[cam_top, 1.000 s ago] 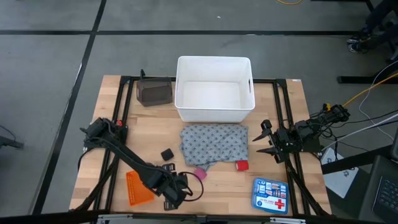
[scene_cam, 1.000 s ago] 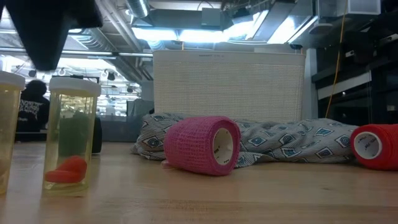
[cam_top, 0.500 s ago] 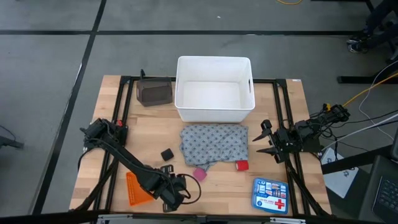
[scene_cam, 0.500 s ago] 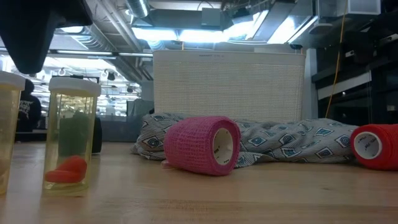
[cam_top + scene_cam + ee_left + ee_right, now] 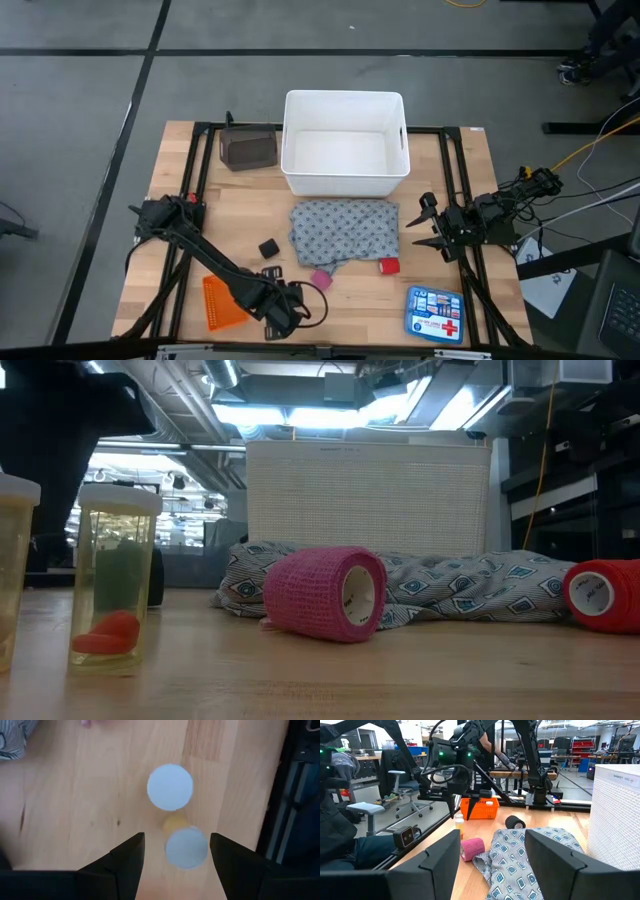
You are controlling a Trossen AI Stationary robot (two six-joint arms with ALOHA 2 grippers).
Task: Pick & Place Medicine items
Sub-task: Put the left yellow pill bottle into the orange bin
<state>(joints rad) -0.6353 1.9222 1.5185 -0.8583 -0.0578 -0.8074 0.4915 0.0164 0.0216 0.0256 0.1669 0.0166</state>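
Two white-capped vials (image 5: 170, 787) stood upright just below the left end effector (image 5: 176, 851), whose fingers were spread to straddle one.

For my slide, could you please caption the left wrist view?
Left gripper, fingers open, poised straight above two white-capped vials standing on the wooden table.

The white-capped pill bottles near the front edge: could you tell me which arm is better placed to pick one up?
Left. The left gripper hangs open directly above the pill bottles; the right gripper waits at the table's far right, beyond the grey cloth.
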